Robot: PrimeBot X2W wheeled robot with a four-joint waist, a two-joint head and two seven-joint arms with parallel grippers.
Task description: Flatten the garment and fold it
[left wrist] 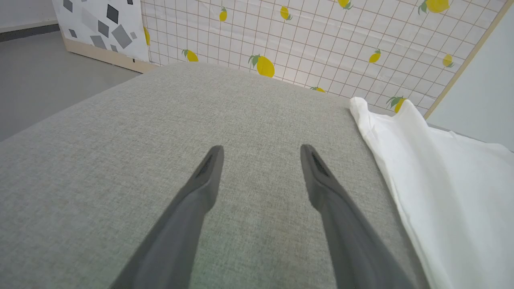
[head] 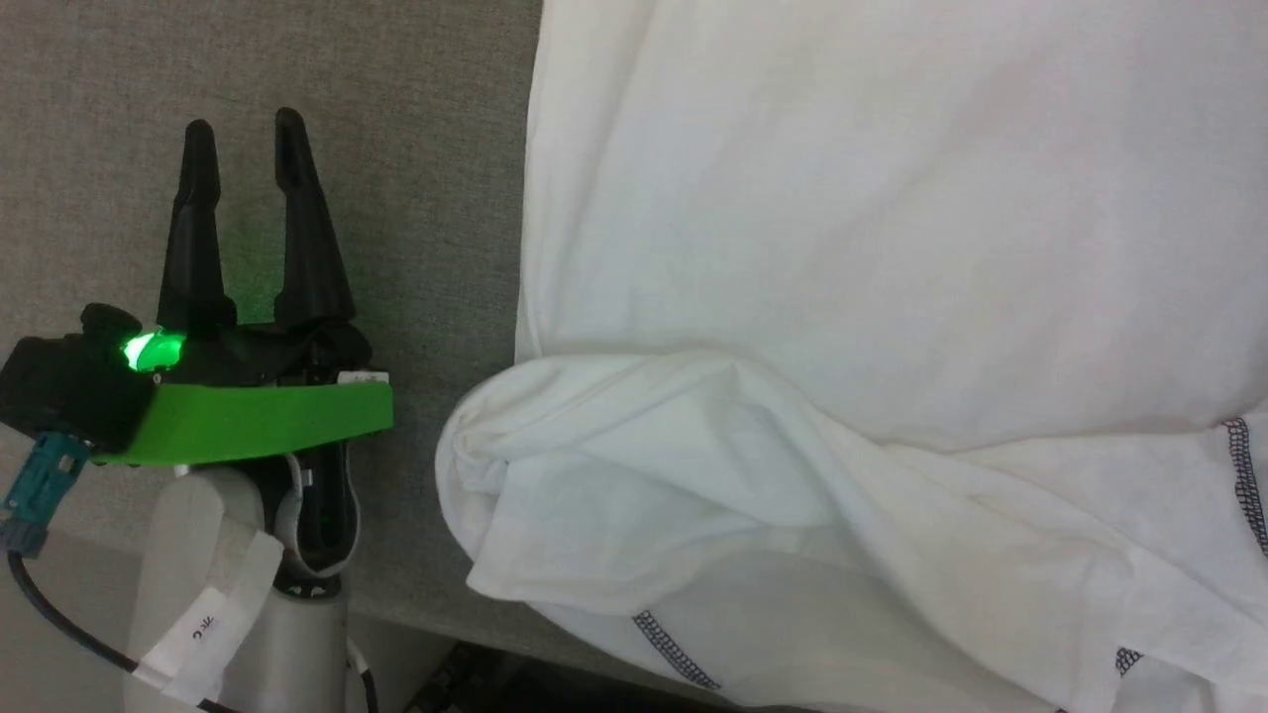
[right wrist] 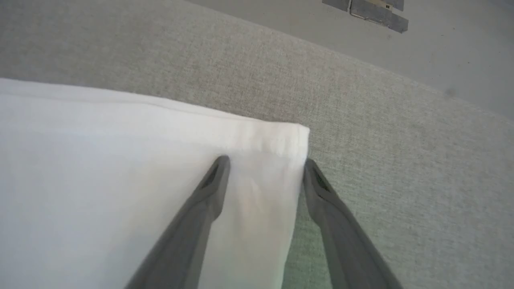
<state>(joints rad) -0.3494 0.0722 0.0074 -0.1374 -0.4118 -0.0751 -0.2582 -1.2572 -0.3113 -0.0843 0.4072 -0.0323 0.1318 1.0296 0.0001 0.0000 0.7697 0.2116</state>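
The garment (head: 842,248) is a white T-shirt spread over the right part of the grey padded surface (head: 416,149). Its near edge is bunched into a rolled fold (head: 594,475) with dark zigzag stitching (head: 674,649). My left gripper (head: 246,149) stands open over bare padding to the left of the cloth, with nothing between its fingers. In the left wrist view the left gripper (left wrist: 261,152) is apart from the garment's edge (left wrist: 441,180). In the right wrist view my right gripper (right wrist: 265,162) is open, its fingers straddling a hemmed corner of the garment (right wrist: 100,160).
The padded surface's front edge (head: 416,619) runs along the bottom of the head view. Behind the surface stands a lemon-print grid wall (left wrist: 321,40) and a white panel with grey shapes (left wrist: 100,28). Grey floor (right wrist: 441,48) lies beyond the far edge.
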